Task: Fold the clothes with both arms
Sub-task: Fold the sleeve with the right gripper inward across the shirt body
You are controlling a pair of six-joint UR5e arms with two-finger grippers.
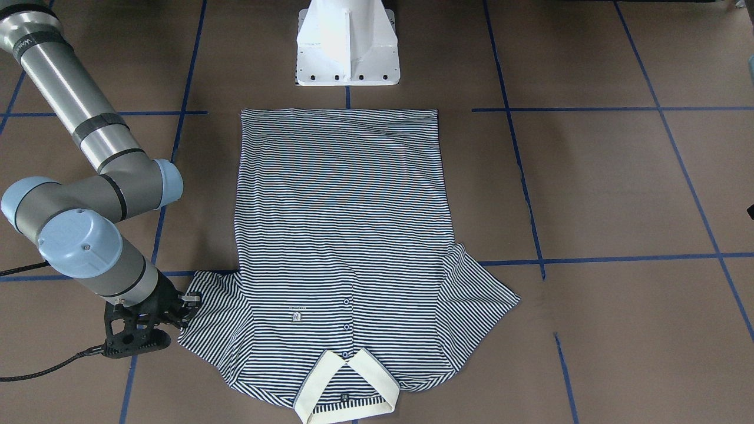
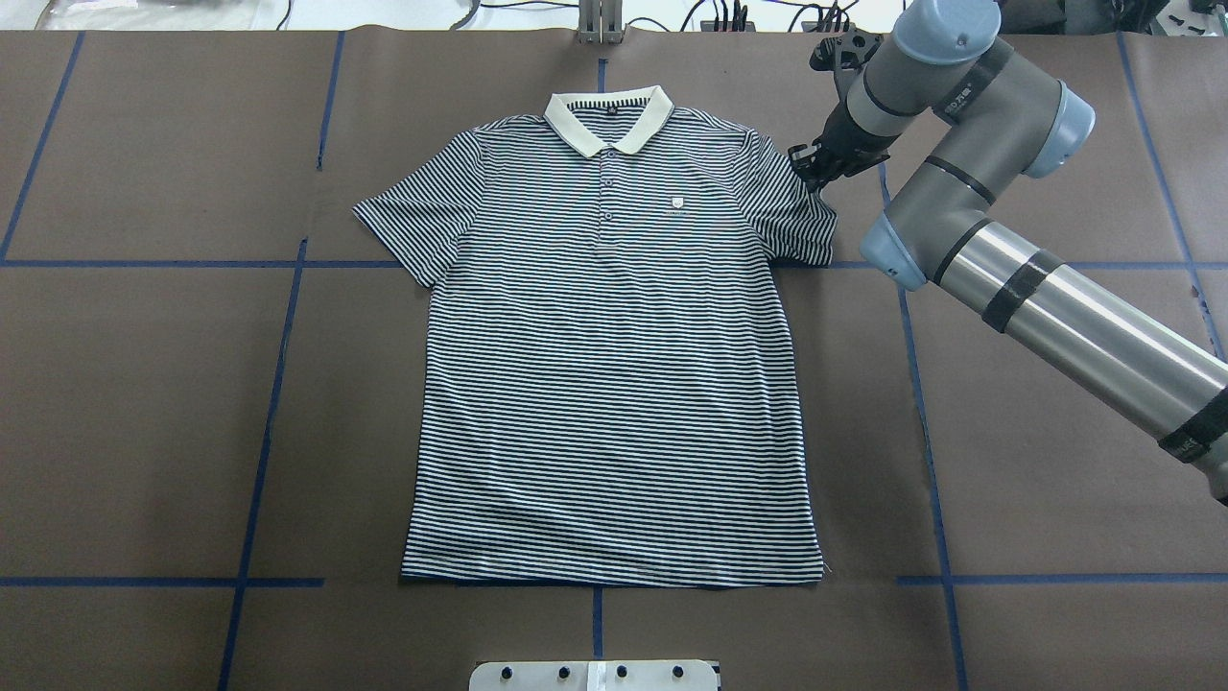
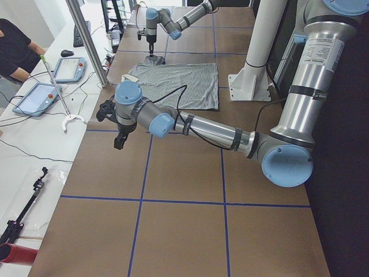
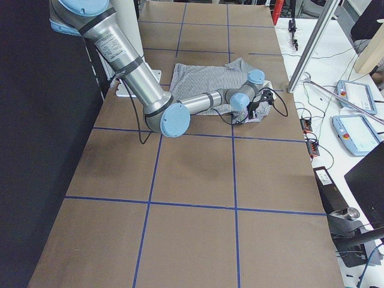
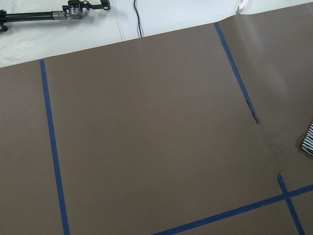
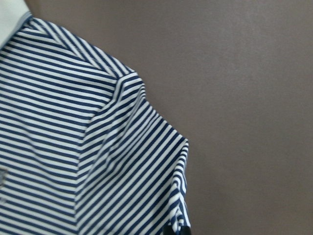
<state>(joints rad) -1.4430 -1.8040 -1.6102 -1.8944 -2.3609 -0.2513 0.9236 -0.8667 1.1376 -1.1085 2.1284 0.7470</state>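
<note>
Navy-and-white striped, the short-sleeved polo shirt (image 2: 614, 365) with its cream collar lay flat, front up, in the middle of the brown, blue-taped table (image 2: 134, 413), collar away from the robot. The right arm's black two-finger gripper (image 2: 813, 175) sat at the edge of the sleeve on its side, while the left arm's black gripper (image 3: 118, 140) hung over the table well apart from the shirt. The right was pinching the sleeve; whether the left was spread or pinching, I could not tell.

The right arm (image 1: 88, 129) has shiny grey tubes, light-blue round joint caps (image 1: 79, 242) with small screws, and black bands (image 1: 35, 44) with white lettering. Near its black skeletal gripper (image 1: 189, 301) a braided black cable (image 1: 47, 371) comes out.
</note>
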